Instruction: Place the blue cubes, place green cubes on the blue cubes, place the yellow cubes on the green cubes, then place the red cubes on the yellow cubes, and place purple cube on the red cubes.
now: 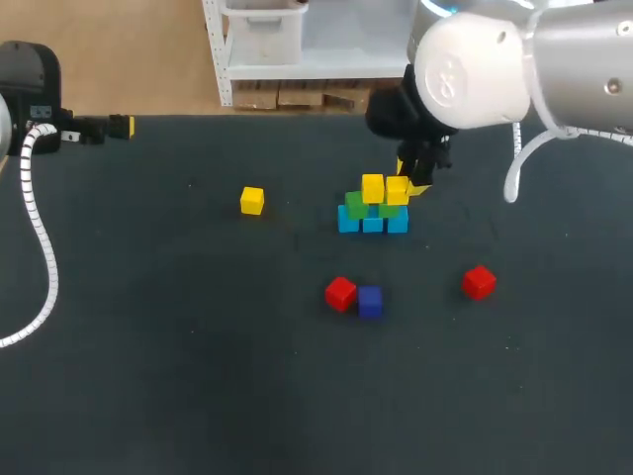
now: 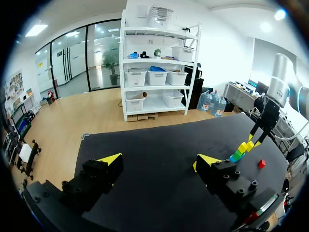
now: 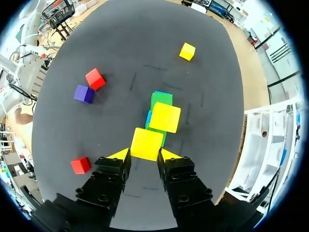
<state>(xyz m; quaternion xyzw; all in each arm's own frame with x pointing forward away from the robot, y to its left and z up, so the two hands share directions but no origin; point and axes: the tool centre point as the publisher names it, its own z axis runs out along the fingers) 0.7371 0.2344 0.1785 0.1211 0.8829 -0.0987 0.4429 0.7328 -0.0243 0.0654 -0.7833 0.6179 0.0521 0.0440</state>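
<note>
Three blue cubes [image 1: 373, 224] form a row in mid-table, with green cubes [image 1: 356, 205] on them and a yellow cube [image 1: 373, 186] on top. My right gripper [image 1: 415, 176] is shut on a second yellow cube [image 3: 147, 143], level with the first at the stack's right end [image 1: 398, 190]. The right wrist view shows the other stacked yellow cube [image 3: 165, 117], green [image 3: 161, 99] and blue [image 3: 149, 119] just ahead of the fingers. My left gripper [image 2: 159, 162] stands open and empty at the table's far left [image 1: 121, 127], far from the stack [image 2: 244, 149].
A loose yellow cube [image 1: 252, 200] lies left of the stack. Nearer the front, a red cube [image 1: 340, 293] touches a purple cube [image 1: 370, 301], and another red cube [image 1: 479, 282] lies to the right. The right arm's bulky wrist [image 1: 475, 69] hangs over the table's back right.
</note>
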